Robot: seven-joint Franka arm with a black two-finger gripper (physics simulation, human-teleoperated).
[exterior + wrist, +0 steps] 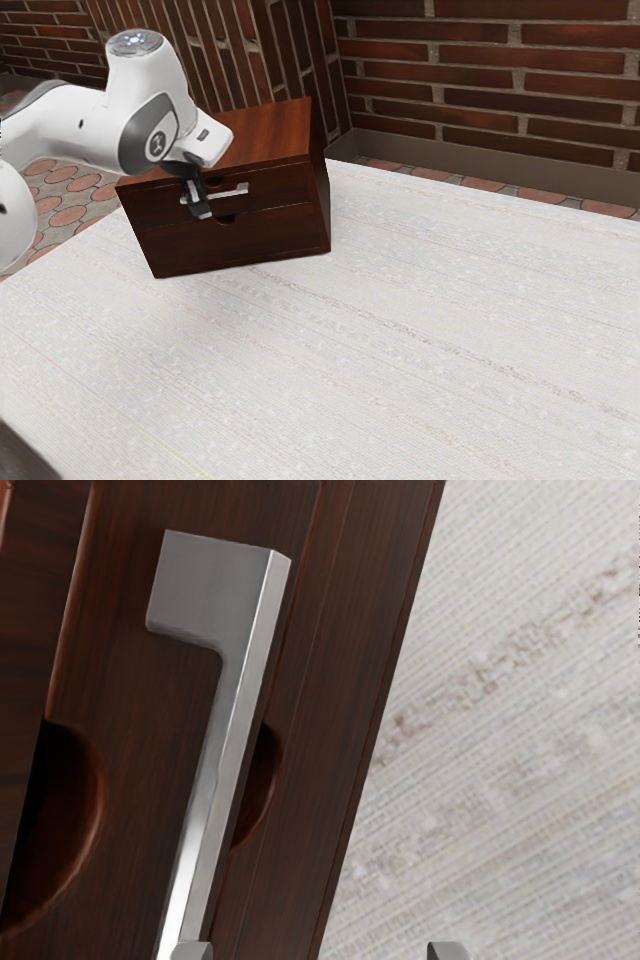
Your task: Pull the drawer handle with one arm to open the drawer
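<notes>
From the side, your gripper [198, 198] sits at the exterior view's left end of the silver drawer handle [225, 190], on a dark wooden cabinet [270, 150]. The cabinet stands on the pale tabletop [450, 320] before a brick wall [480, 70]. At the wrist, the fingertips [192, 950] stand wide apart, gripping nothing, and the drawer handle [225, 750] meets one of them.

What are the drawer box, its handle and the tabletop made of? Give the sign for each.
Drawer box: dark reddish wood with a smooth, semi-gloss finish, going by its grain streaks. Handle: probably brushed metal, grey with a bright edge highlight. Tabletop: unclear. It is pale and matte with fine woven-looking lines, perhaps cloth or whitewashed wood.
</notes>
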